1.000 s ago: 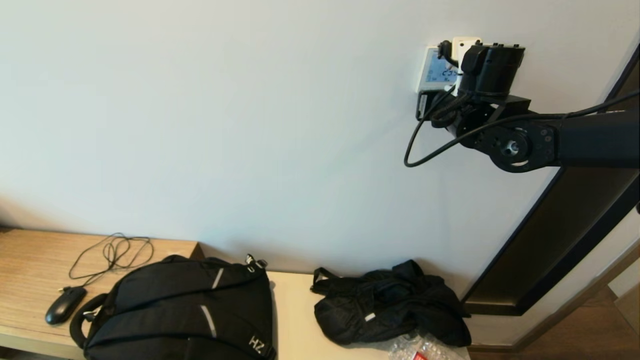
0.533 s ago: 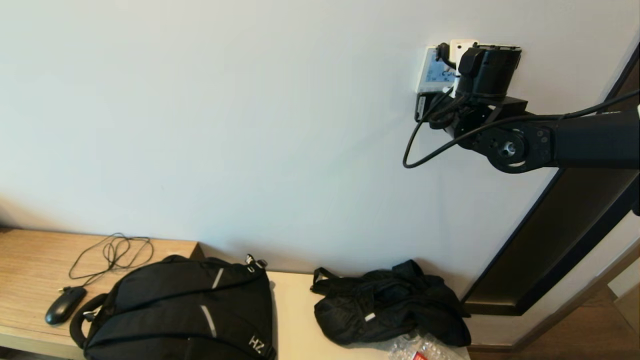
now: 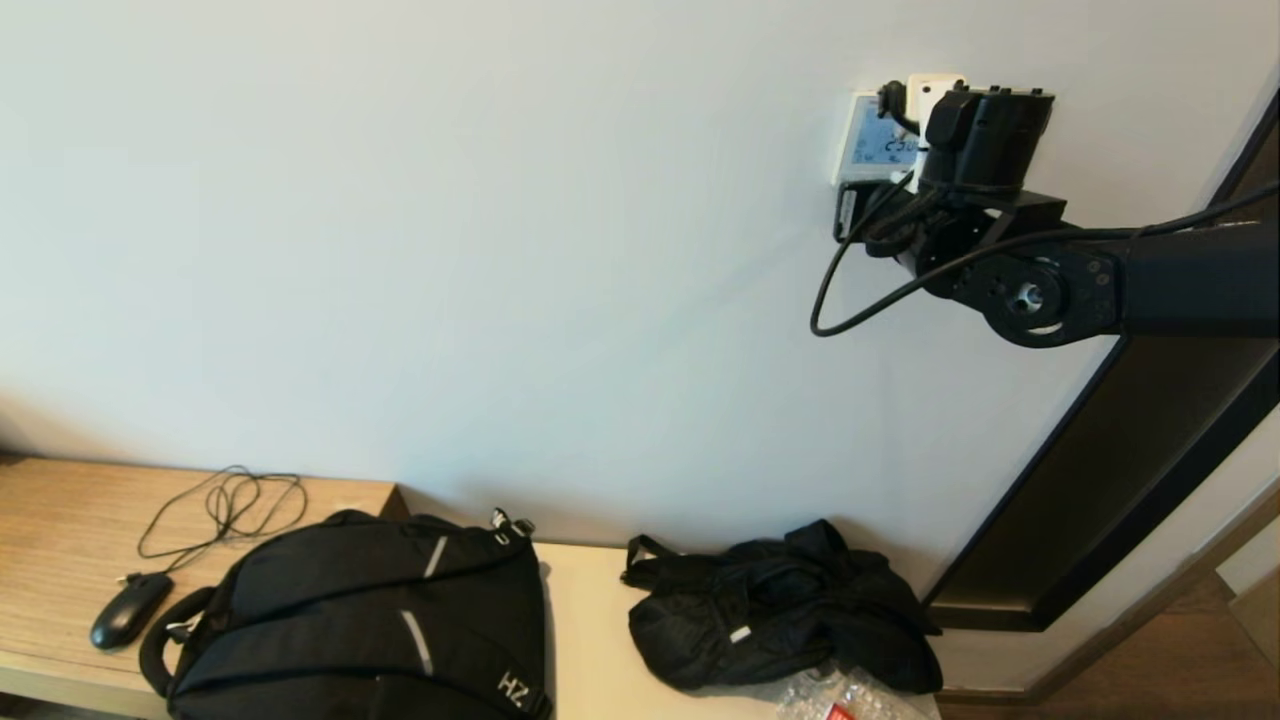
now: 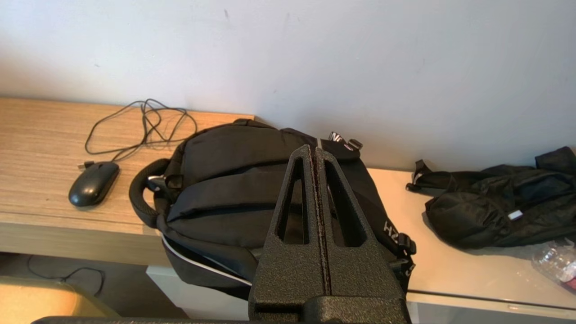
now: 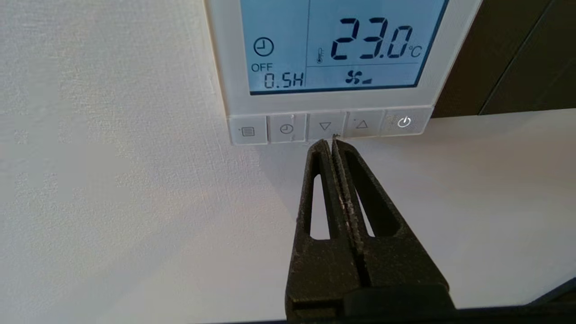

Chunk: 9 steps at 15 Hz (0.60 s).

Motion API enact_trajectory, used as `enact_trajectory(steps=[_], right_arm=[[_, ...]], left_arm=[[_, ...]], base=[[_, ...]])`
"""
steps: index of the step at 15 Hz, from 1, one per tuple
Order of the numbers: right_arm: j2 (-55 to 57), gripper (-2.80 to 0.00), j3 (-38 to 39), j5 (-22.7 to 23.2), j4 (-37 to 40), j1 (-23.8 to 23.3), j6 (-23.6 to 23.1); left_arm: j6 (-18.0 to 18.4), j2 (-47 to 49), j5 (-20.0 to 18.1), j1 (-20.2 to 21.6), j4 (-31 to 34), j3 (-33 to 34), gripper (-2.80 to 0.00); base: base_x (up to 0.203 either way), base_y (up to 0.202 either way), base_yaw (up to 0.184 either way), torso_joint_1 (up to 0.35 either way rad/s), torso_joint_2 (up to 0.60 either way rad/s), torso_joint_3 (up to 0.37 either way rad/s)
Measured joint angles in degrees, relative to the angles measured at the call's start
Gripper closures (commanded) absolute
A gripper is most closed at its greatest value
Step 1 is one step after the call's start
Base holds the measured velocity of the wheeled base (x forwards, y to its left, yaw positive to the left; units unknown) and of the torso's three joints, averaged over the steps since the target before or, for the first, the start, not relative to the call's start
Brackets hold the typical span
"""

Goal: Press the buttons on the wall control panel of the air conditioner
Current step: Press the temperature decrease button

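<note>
Plain white wall (image 3: 500, 250) fills most of the head view, evenly lit. Low wooden bench (image 3: 60, 540) runs along its foot at left, joined to a paler cream top (image 3: 585, 640) to the right. On the wood: black mouse (image 3: 130, 608) with coiled cable (image 3: 225, 505). Black backpack (image 3: 370, 620) straddles the join. Crumpled black bag (image 3: 780, 610) on the cream part, clear plastic wrap (image 3: 850, 695) just beside it. Dark door frame (image 3: 1130, 470) slants at right, wood floor (image 3: 1180, 660) below.

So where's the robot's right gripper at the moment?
Up at the wall control panel, upper right in the head view; the right gripper is shut, at the down-arrow button.
</note>
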Motion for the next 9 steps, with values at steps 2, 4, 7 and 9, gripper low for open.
enact_trajectory(steps=[2,4,7,9], right_arm=[[-0.8,0.0,0.5,0.0,0.0,0.2,0.0],[-1.3,0.0,0.7,0.0,0.1,0.2,0.0],[-1.4,0.0,0.8,0.0,0.2,-0.1,0.0],[-0.9,0.0,0.5,0.0,0.2,-0.2,0.0]], left_arm=[[0.0,0.0,0.0,0.0,0.0,0.0,0.0],[0.0,0.0,0.0,0.0,0.0,0.0,0.0],[0.0,0.0,0.0,0.0,0.0,0.0,0.0],[0.0,0.0,0.0,0.0,0.0,0.0,0.0]], base=[[0.0,0.0,0.0,0.0,0.0,0.0],[0.0,0.0,0.0,0.0,0.0,0.0],[0.0,0.0,0.0,0.0,0.0,0.0],[0.0,0.0,0.0,0.0,0.0,0.0]])
